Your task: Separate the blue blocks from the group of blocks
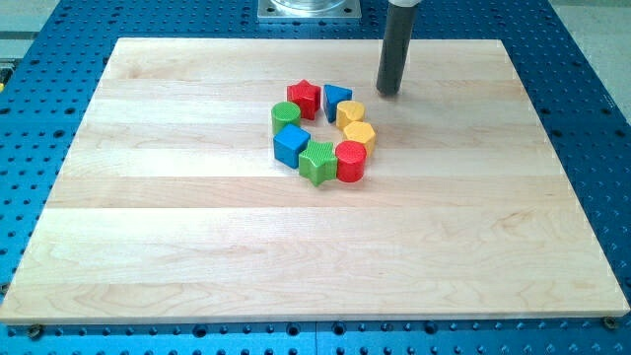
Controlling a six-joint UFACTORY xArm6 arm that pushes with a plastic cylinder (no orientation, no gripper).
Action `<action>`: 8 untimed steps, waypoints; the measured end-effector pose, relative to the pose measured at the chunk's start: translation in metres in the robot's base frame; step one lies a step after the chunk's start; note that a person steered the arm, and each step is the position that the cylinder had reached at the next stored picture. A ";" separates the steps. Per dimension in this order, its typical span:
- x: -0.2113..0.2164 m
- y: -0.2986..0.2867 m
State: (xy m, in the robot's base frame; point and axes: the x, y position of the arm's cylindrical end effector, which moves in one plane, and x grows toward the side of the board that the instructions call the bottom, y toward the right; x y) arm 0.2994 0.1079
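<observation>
Several blocks form a ring near the board's middle. A blue triangular block [336, 99] sits at the ring's top, between a red star [304, 97] and a yellow block [351, 112]. A blue cube [291, 146] sits at the ring's lower left, between a green cylinder [286, 117] and a green star [318, 162]. A yellow hexagon [359, 134] and a red cylinder [351, 161] close the right side. My tip [388, 92] rests on the board just right of and slightly above the blue triangular block, apart from all blocks.
The wooden board [197, 247] lies on a blue perforated table [49, 59]. A metal mount [309, 9] shows at the view's top edge.
</observation>
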 end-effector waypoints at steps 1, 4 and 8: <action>-0.001 0.000; -0.011 -0.011; 0.128 -0.155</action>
State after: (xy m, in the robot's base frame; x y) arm 0.4277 -0.0475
